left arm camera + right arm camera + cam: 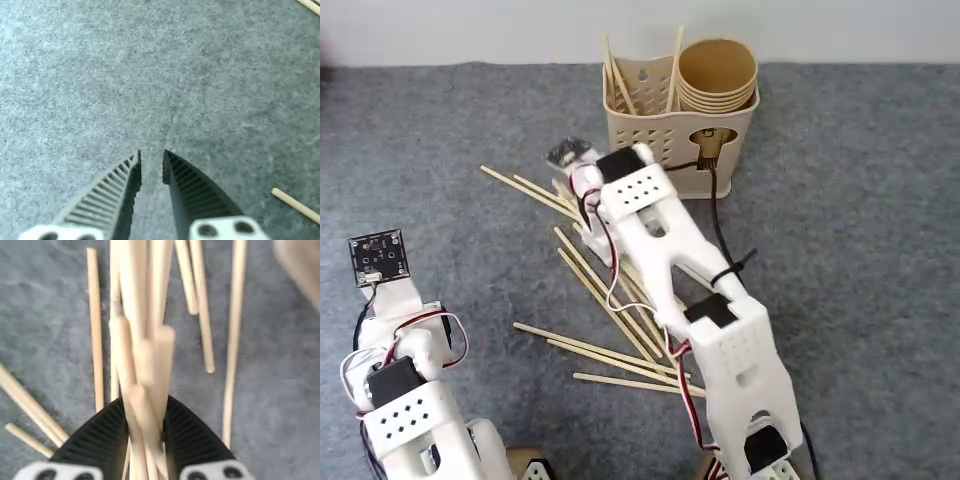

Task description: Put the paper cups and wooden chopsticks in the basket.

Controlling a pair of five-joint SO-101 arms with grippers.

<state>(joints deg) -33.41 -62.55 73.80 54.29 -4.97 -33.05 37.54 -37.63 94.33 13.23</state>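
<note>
- The grey felt mat (880, 250) carries the basket (650, 150) at its far edge, with stacked paper cups (717, 70) inside.
- The right gripper (145, 405) clenches a bundle of wooden chopsticks (145, 350) over the loose ones. They look light, stiff and slippery, and are probably best pinched mid-length.
- The left gripper (151, 162) is barely parted and empty.

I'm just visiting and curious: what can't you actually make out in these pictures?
High view: the right arm covers part of the loose chopsticks, so they can't be counted.
Right wrist view: the held chopsticks in the right gripper overlap and blur; their number is unclear.
High view: the basket wall hides the lower paper cups, so the stack's count is uncertain.
</note>
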